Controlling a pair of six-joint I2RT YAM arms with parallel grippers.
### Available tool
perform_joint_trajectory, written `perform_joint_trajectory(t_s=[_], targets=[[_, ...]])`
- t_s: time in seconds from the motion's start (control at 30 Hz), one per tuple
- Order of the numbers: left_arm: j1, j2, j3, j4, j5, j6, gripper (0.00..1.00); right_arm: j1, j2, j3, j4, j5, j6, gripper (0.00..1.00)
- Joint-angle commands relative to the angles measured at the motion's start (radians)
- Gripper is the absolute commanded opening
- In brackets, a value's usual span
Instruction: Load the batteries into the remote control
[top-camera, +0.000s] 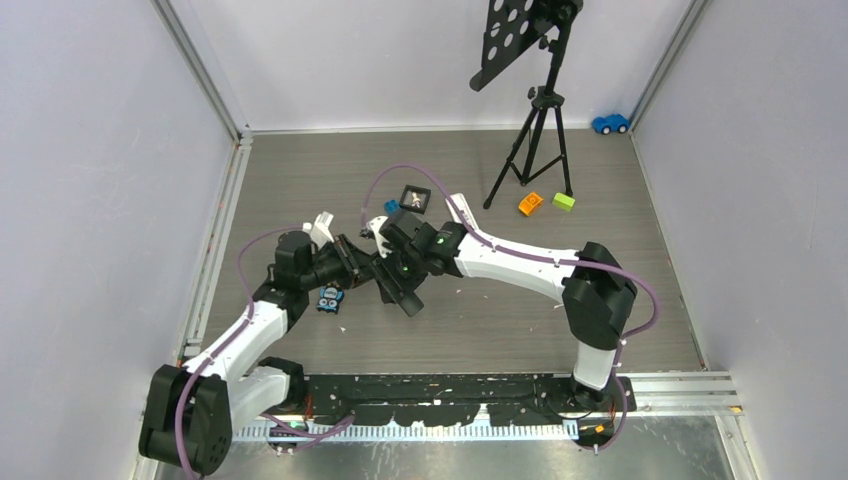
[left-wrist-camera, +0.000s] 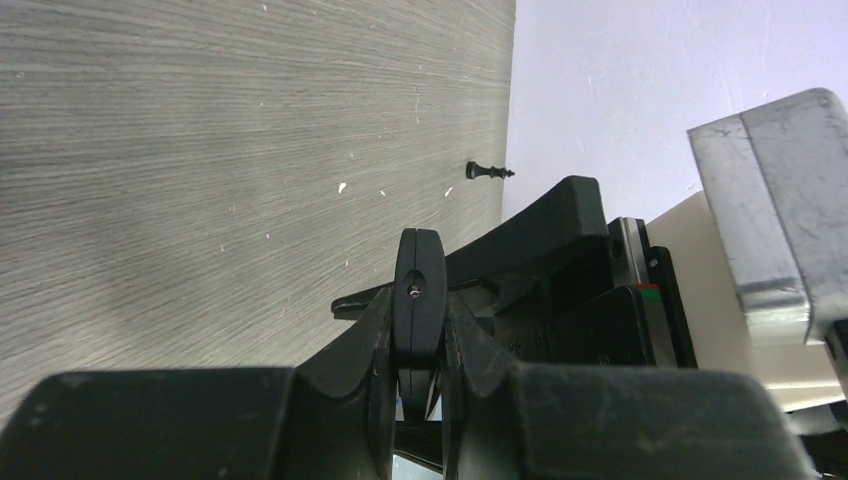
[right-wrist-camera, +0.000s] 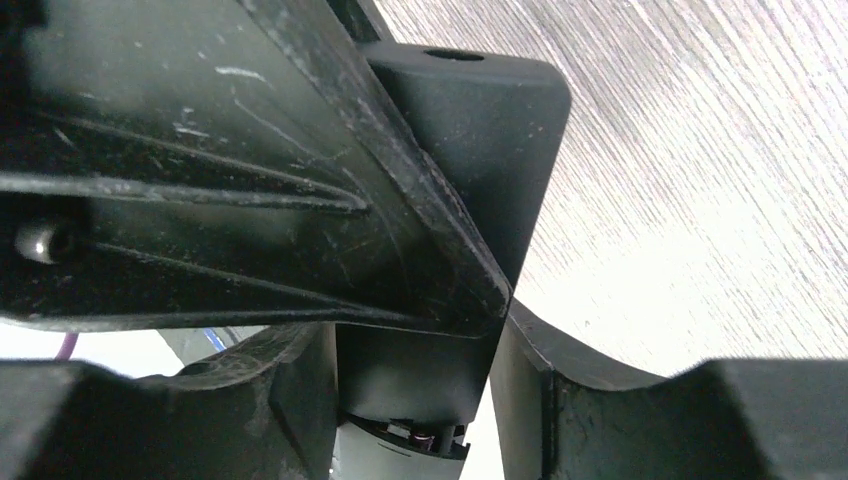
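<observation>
The black remote control (top-camera: 404, 293) hangs above the table's middle, where both arms meet. My left gripper (left-wrist-camera: 418, 325) is shut on its thin edge, and the remote's end (left-wrist-camera: 418, 268) with a small lens sticks out past the fingers. My right gripper (right-wrist-camera: 415, 350) straddles the remote's body (right-wrist-camera: 465, 130). Its jaws are open, with a strip of light between the remote and the right finger (right-wrist-camera: 520, 390). A small purplish piece shows in the remote's lower end; I cannot tell what it is. A small blue toy (top-camera: 330, 299) lies on the table below the left wrist.
A black square piece (top-camera: 414, 198) and a small blue item (top-camera: 391, 206) lie just beyond the grippers. A tripod (top-camera: 540, 140) stands at the back right, with orange (top-camera: 530, 203) and green (top-camera: 563, 201) blocks by its feet. A blue toy car (top-camera: 610, 123) sits in the far corner.
</observation>
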Motion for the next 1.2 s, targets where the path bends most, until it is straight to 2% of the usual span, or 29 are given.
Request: perform_joint_trajectory(t_s=[0.0, 0.2, 0.6, 0.7, 0.87, 1.0, 1.17], targets=[[-0.007, 0.014, 0.034, 0.023, 0.076, -0.028, 0.0, -0.005, -0.079, -0.029, 0.082, 0.038, 0.01, 0.57], [-0.003, 0.023, 0.039, 0.024, 0.064, -0.026, 0.0, -0.009, -0.157, -0.105, 0.148, 0.005, 0.053, 0.66], [0.007, 0.005, 0.044, 0.006, 0.056, -0.034, 0.0, -0.05, -0.307, -0.241, 0.296, -0.04, 0.224, 0.73], [0.009, -0.012, 0.042, 0.005, 0.04, -0.057, 0.0, -0.067, -0.378, -0.321, 0.386, 0.042, 0.341, 0.75], [0.011, -0.022, 0.031, 0.069, 0.0, -0.142, 0.0, -0.072, -0.508, -0.552, 0.666, 0.277, 0.65, 0.76], [0.011, -0.021, 0.028, 0.128, -0.026, -0.218, 0.0, -0.071, -0.579, -0.7, 0.852, 0.315, 0.826, 0.76], [0.011, -0.023, 0.033, 0.159, -0.055, -0.278, 0.0, -0.069, -0.582, -0.875, 1.168, 0.304, 0.994, 0.76]])
